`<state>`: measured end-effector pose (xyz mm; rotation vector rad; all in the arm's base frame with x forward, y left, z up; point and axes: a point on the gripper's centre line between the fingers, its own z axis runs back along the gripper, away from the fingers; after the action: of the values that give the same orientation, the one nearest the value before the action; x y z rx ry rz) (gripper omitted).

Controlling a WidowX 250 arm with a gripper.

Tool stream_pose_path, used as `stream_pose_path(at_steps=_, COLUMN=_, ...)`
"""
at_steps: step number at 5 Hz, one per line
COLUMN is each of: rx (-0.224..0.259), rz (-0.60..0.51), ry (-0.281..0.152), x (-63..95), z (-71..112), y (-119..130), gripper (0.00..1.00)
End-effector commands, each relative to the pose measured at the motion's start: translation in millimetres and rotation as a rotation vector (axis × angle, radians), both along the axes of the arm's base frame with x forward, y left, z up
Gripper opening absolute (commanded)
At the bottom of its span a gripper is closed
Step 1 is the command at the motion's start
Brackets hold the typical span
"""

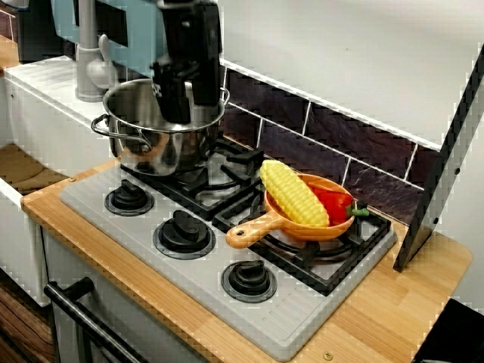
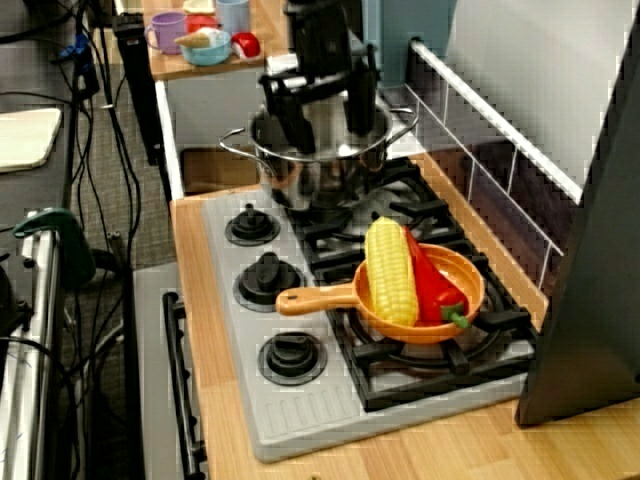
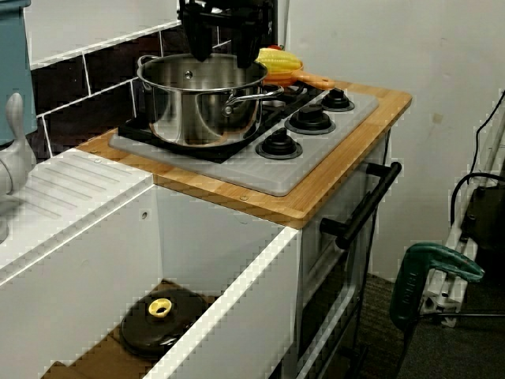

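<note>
**Bench** (image 1: 423, 287), wooden: carrying the grey hob (image 1: 91, 193). A tiled wall is running along its back edge, a dark panel (image 1: 442, 159) is leaning at the end away from the sink, and a white sink unit (image 3: 79, 197) is adjoining the other end.

**Steel pot** (image 1: 162, 147): sitting upright on the burner grate nearer the sink, both handles free. It is looking empty in the view from the sink side.

**Gripper** (image 1: 190, 110): hanging over the mouth of the steel pot, jaws standing wide apart and gripping nothing. The fingertips are lying about level with the rim; whether they are dipping below it cannot be told.
- Step in hand, as judged: hovering at the pot's opening, with no contact showing.
- Any move from here is calling for a straight rise first, the rim ringing the fingers closely. Sideways travel is calling for height over the corn cob.
- Room: air is lying open above and toward the front edge. The wall is standing close behind, and the faucet (image 1: 89, 60) is standing near on the sink side.

**Orange pan** (image 1: 249, 231): resting on the far burner, apart from the pot, handle pointing toward the knobs.

**Corn cob** (image 1: 293, 193): lying across the pan, overhanging its rim.

**Red pepper** (image 1: 336, 203): lying in the pan, touching the cob.

**Knobs** (image 1: 184, 233): three, lining the front of the hob.

**Dark lid** (image 3: 158, 322): lying down in the sink basin.
</note>
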<state>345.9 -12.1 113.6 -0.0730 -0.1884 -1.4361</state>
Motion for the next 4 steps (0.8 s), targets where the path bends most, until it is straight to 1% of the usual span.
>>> stream_pose_path(at_steps=1, rx=0.037, rz=-0.026, ry=-0.007, x=4.4, z=-2.4, y=-3, gripper=1.00)
stream_pose_path(at_steps=2, rx=0.038, rz=-0.028, ry=-0.001, x=8.3, z=-8.3, y=-2, gripper=0.00)
stream_pose_path(at_steps=3, rx=0.020, rz=-0.019, ry=0.009, x=14.7, z=-6.8, y=0, gripper=0.00)
stream_pose_path(at_steps=4, rx=-0.036, rz=0.009, ry=0.046, x=22.7, z=-5.0, y=1, gripper=0.00)
